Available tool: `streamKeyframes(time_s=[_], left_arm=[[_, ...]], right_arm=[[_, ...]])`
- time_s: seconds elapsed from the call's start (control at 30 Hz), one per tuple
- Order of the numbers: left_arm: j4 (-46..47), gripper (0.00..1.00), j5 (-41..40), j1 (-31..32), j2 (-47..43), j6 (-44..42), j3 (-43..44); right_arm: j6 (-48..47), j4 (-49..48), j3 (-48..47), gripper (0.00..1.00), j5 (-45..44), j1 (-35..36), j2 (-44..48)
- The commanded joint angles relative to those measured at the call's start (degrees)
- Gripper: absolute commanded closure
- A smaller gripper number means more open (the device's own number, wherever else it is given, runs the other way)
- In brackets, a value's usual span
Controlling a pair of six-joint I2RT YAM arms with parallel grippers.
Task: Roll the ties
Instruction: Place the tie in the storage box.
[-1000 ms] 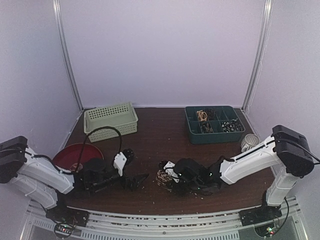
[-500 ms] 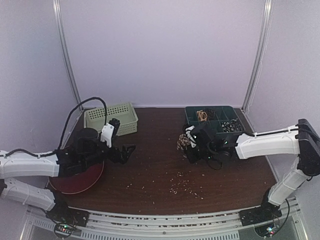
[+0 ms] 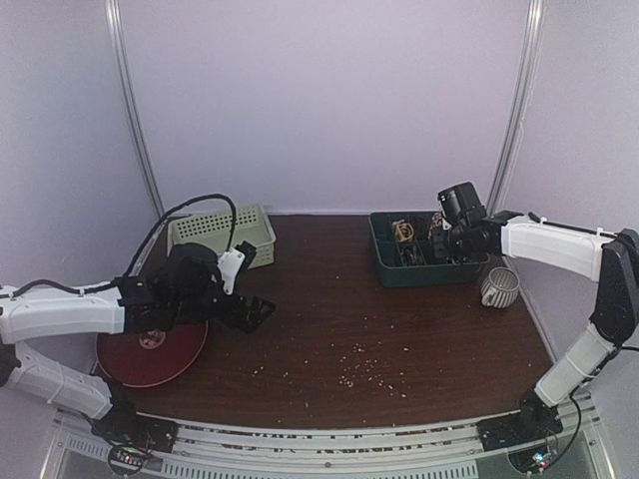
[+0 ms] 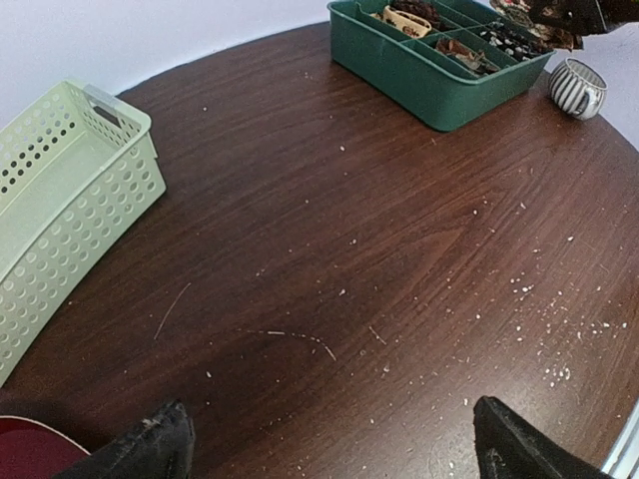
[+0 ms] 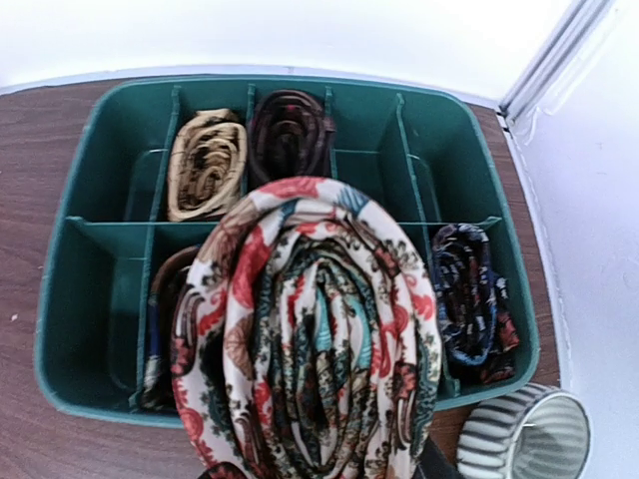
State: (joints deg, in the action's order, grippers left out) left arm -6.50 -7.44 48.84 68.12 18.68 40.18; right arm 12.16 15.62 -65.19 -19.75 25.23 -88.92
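Hovering at upper right, your right gripper [image 3: 442, 238] clamps a rolled tie [image 5: 310, 339] above the green tray [image 5: 90, 399], whose compartments hold other rolled ties [image 5: 207, 165]; your left gripper [image 4: 329, 449] gapes wide.

Pretty clearly a robotics lab booth, not a home: blank pale wall panels [image 3: 319, 100] held by metal corner posts [image 3: 135, 110], a dark wood table [image 3: 329, 299] with a metal rail [image 3: 329, 451] along its front, and a white left arm [image 3: 60, 314] and right arm [image 3: 554, 244] mounted there.
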Motion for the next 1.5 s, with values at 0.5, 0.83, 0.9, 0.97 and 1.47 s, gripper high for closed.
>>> streamKeyframes(time_s=[0.5,0.83,0.9,0.97,1.47], left_arm=[[-1.4,0.02,-2.24,-0.73,-1.67,0.06,-0.9],[-1.75,0.02,-2.8,-0.82,-2.37,-0.02,-0.99],[-1.67,0.02,-3.03,-0.83,-2.53,-0.12,-1.05],[-1.66,0.02,-3.34,-0.9,-2.46,-0.13,-1.03],[-2.01,0.02,-4.0,-0.92,-2.55,-0.31,-0.73]], right_arm=[[-3.7,15.68,-18.18,0.66,3.77,-4.32,-16.96],[-2.78,20.54,-25.8,0.66,5.08,-4.78,-23.39],[-2.93,20.13,-26.54,0.66,6.67,-4.98,-24.12],[-2.79,20.29,-27.42,0.66,7.69,-5.17,-25.0],[-1.12,16.87,-24.64,0.67,11.89,-7.78,-26.85]])
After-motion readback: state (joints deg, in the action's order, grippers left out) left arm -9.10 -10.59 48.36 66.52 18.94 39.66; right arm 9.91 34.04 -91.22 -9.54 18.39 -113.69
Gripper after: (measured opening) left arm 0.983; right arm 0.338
